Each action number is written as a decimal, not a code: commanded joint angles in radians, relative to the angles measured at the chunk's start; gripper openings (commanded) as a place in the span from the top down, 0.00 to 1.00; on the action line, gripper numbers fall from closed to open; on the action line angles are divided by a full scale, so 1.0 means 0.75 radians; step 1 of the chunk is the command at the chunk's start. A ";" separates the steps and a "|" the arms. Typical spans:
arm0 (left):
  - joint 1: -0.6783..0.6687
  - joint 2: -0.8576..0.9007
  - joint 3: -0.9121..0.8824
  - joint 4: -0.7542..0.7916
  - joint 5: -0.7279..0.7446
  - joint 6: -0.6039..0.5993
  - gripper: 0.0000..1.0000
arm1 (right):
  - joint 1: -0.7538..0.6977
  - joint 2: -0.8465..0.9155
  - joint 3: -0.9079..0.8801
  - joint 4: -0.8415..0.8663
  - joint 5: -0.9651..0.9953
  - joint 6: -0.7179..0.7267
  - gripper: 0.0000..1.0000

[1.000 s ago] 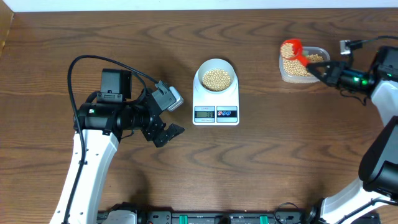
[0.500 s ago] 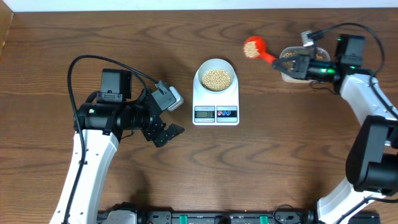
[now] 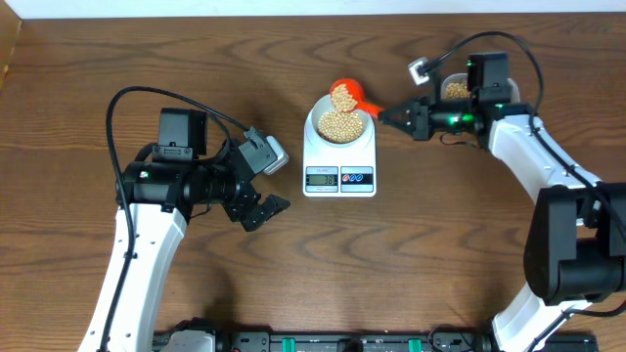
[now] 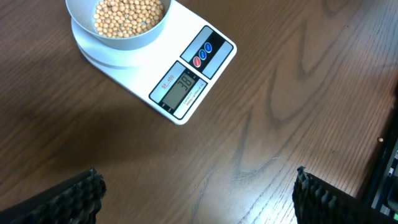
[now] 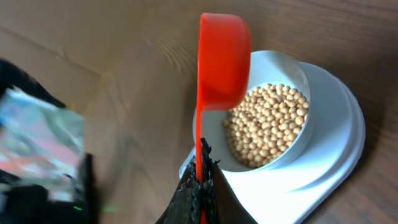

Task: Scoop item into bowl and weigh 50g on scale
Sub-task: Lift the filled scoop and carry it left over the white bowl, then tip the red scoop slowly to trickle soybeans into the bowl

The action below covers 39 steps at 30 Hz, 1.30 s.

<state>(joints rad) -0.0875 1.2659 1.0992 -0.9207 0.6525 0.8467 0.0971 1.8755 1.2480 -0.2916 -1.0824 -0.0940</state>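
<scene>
So the right hand is pinched tight on the thin handle of the red scoop, and the loaded scoop hangs over the back rim of the bowl. The bowl sits on the scale, already well filled with beans, mid-desk toward the back edge.

Biggest worry imo is overshoot. The display looks short of target (digits are small, not swearing to them), so a full dump probably blows past it. It wants a slow tip, a few beans at a time.

Second, the scoop is right at the rim, not over the center. Beans can clip the rim and bounce onto the scale top, or roll toward the desk's back edge, which is near. Any that land on the platform count in the weight anyway, which is sneaky.

Third, if the scoop touches the bowl it messes with the reading or nudges the bowl off center. That handle is skinny too, so it could twist in the pinch.

Room-wise it's fine. The left hand is spread wide, holding nothing, parked left of the scale and apart from it. The front half of the desk is bare wood, and right of the scale there's just the right arm reaching in, with the bean container behind it. That gives the right arm a free path out toward the right edge.
</scene>
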 commanded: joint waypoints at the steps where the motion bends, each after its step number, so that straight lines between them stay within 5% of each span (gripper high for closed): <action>1: 0.006 -0.015 0.032 -0.008 0.008 0.022 0.01 | 0.023 0.011 -0.001 -0.032 0.085 -0.310 0.99; 13: 0.006 -0.014 0.032 -0.008 0.008 0.022 0.01 | 0.030 0.010 -0.001 -0.049 0.215 -0.556 0.99; 39: 0.006 -0.015 0.032 -0.008 0.008 0.022 0.01 | 0.031 0.010 -0.001 0.014 0.214 -0.655 0.99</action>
<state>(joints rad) -0.0875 1.2659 1.0992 -0.9207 0.6525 0.8467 0.1139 1.8755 1.2480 -0.2863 -0.9077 -0.5621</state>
